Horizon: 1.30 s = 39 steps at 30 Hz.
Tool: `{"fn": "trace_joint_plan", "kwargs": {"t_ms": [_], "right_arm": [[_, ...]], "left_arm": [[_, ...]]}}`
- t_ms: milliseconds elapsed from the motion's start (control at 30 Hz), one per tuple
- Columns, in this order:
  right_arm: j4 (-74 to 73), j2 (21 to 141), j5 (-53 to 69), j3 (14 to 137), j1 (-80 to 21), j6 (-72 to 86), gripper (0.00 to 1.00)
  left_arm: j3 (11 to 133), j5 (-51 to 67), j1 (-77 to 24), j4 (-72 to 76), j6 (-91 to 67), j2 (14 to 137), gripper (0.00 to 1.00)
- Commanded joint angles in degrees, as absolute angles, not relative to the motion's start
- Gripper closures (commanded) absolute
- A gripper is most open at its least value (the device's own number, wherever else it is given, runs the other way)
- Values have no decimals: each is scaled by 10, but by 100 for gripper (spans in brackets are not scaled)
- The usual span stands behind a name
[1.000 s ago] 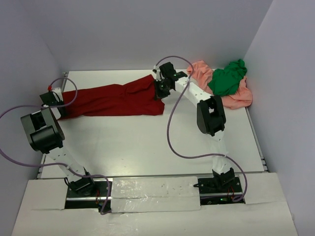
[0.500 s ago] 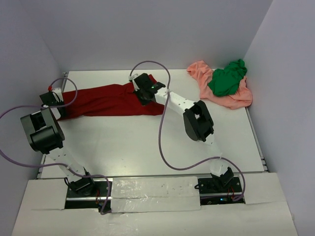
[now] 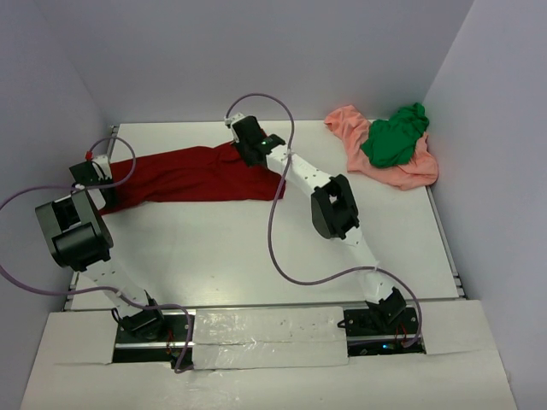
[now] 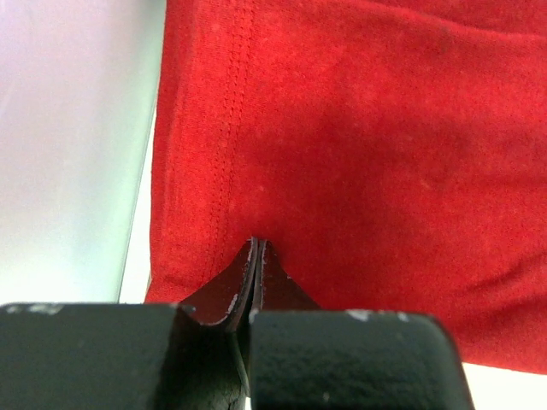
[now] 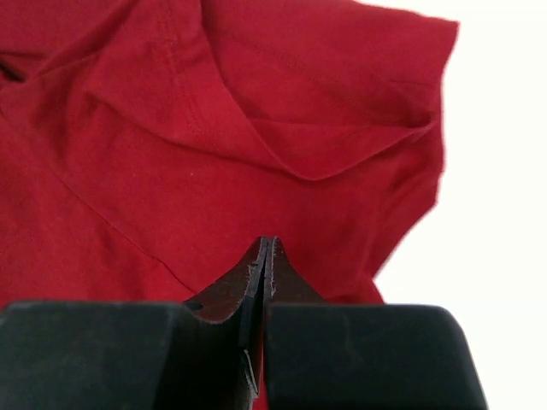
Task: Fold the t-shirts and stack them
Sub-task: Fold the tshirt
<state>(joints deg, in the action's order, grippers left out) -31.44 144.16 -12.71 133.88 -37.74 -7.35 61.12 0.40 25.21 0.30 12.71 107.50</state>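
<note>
The dark red t-shirt (image 3: 188,175) lies stretched in a long band across the back left of the table. Over its left end is my left gripper (image 3: 101,184), shut, its tip (image 4: 256,243) against the cloth beside the stitched hem. My right gripper (image 3: 248,152) is shut too, and its tip (image 5: 267,242) is above the shirt's rumpled upper right part, near a folded sleeve. No cloth shows between either pair of jaws. At the back right corner the green t-shirt (image 3: 393,137) lies crumpled on the salmon-pink one (image 3: 410,171).
Grey walls close off the table (image 3: 256,248) at the back, left and right. Purple cables (image 3: 278,231) loop from both arms over the table. A taped white strip (image 3: 265,329) runs between the arm bases at the near edge.
My right gripper has travelled left from the red shirt's right end to its upper middle, and the shirt's upper right corner has stayed where it was. The left arm has stayed put.
</note>
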Motion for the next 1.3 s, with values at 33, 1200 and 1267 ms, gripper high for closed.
{"fn": "trace_joint_plan", "kwargs": {"t_ms": [33, 1200, 1267], "right_arm": [[-405, 1469, -33, 1388, -346, -1, 100], [-430, 1425, -93, 1391, -193, 13, 100], [-428, 1421, -85, 1391, -192, 17, 100]], "left_arm": [[604, 22, 249, -18, 126, 1040, 100], [554, 232, 289, -186, 187, 790, 100], [562, 225, 287, -176, 178, 804, 100]]}}
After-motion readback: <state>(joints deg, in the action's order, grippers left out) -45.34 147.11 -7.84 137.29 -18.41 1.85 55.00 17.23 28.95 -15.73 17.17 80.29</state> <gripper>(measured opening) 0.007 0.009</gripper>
